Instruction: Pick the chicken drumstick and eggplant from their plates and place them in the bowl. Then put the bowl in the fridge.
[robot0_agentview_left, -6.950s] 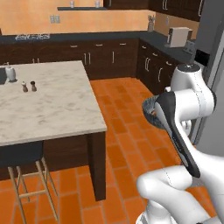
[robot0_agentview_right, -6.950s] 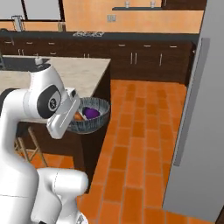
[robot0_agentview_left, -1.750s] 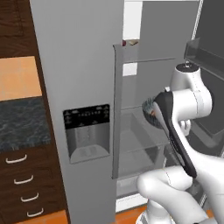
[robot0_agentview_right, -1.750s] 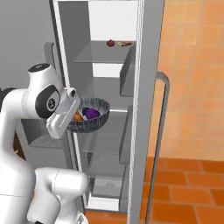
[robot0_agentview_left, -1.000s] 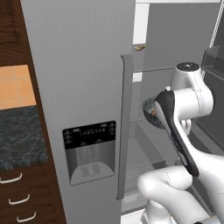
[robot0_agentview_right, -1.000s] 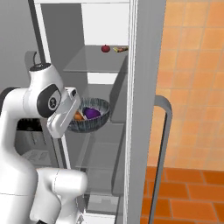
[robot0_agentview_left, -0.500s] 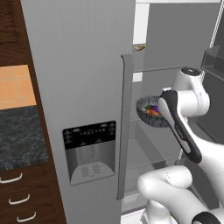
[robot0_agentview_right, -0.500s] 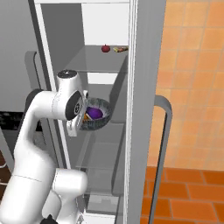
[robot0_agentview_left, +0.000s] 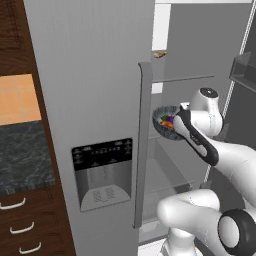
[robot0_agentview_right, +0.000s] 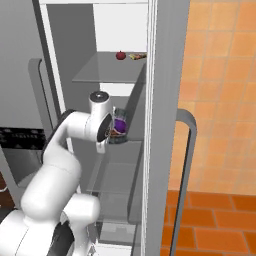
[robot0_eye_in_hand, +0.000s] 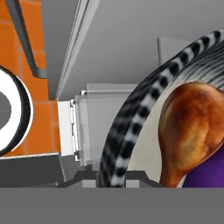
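We have the bowl (robot0_agentview_left: 165, 121) up inside the open fridge (robot0_agentview_left: 90, 75), above a glass shelf (robot0_agentview_right: 117, 160) in the middle compartment. From the right base view the bowl (robot0_agentview_right: 119, 129) sits close to the right-hand door edge (robot0_agentview_right: 162, 100), with more free room toward the back wall and the left wall. The jaws are hidden behind the wrist and bowl rim, so we cannot tell how they stand; the bowl hangs off the hand, not clearly resting on the shelf.

In the hand view the speckled rim (robot0_eye_in_hand: 131, 127) runs across, with the chicken drumstick (robot0_eye_in_hand: 190, 127) inside against the eggplant (robot0_eye_in_hand: 208, 168). In the left base view the bowl is just right of the closed door's long handle (robot0_agentview_left: 142, 145), near but apart.

The upper shelf (robot0_agentview_right: 112, 67) carries a small red fruit (robot0_agentview_right: 120, 55) and something yellowish beside it. Orange tiled floor (robot0_agentview_right: 210, 220) to the right; dark counter (robot0_agentview_left: 22, 155) and drawers (robot0_agentview_left: 22, 225) at left.
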